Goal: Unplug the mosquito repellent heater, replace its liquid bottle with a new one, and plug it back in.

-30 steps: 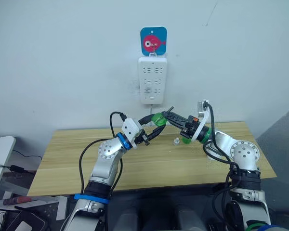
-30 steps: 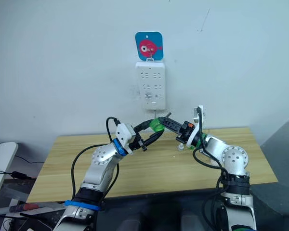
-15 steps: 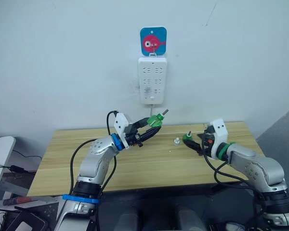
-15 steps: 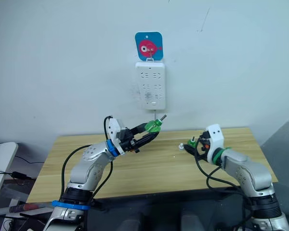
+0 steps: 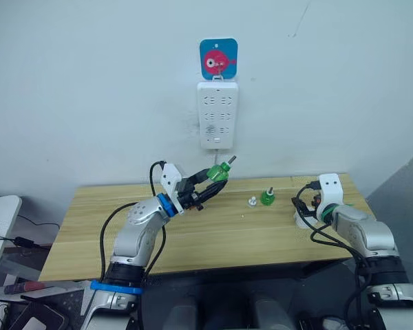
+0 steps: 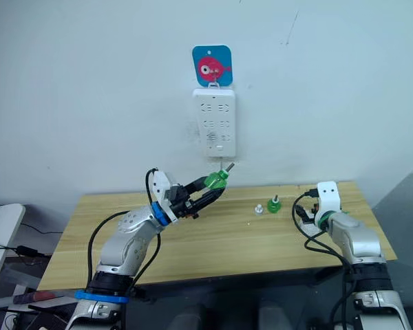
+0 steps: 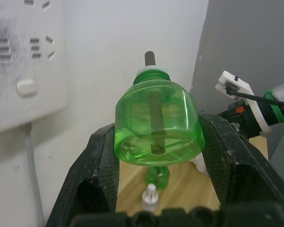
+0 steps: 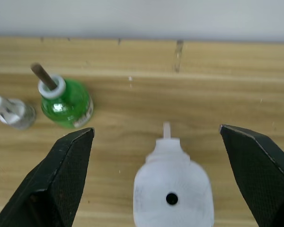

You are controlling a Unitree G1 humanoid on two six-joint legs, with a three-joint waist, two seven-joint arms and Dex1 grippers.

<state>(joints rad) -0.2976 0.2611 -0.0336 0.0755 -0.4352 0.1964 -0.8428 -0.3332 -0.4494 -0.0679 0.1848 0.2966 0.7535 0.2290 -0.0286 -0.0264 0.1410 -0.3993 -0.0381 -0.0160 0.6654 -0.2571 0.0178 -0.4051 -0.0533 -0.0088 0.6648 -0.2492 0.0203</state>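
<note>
Left gripper (image 7: 157, 142) raised above table (image 5: 213, 237), clamped on green bottle (image 7: 157, 124), wick toward wall. Right gripper (image 8: 166, 182) low, fingers spread wide around mosquito repellent heater (image 8: 172, 191).

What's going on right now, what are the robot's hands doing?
Left hand shut on green bottle, raised near power strip. Right hand open over white heater on table. Second green bottle and small cap stand nearby.
</note>
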